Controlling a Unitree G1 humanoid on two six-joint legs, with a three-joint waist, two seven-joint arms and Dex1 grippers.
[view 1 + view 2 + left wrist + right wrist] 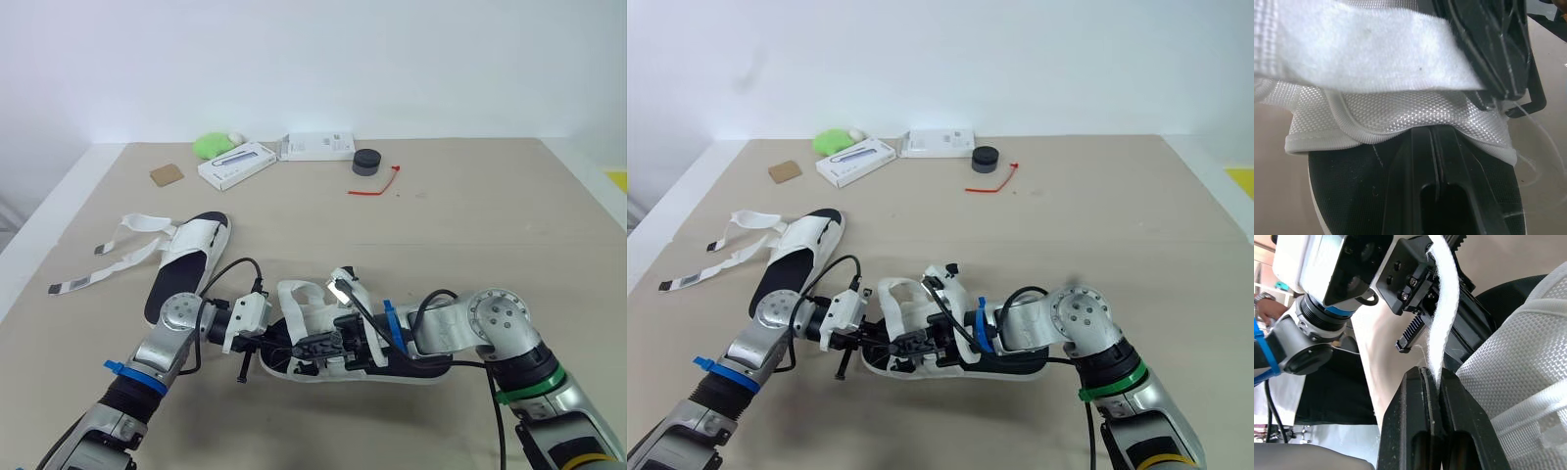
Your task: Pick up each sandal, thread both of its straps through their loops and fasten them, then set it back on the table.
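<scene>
No text, brand, number or sign can be read anywhere. Faint grey marks are borne by the white box (317, 146) just left of the black puck (366, 162) and by the second white box (236, 164) further left of it, but they are too small to be made out.

The tan table (490, 225) carries an unstrapped sandal (191, 257), white boxes (236, 164), black puck (366, 162), red tie (377, 186).

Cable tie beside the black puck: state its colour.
The cable tie is red, best seen in the left eye view.
</scene>
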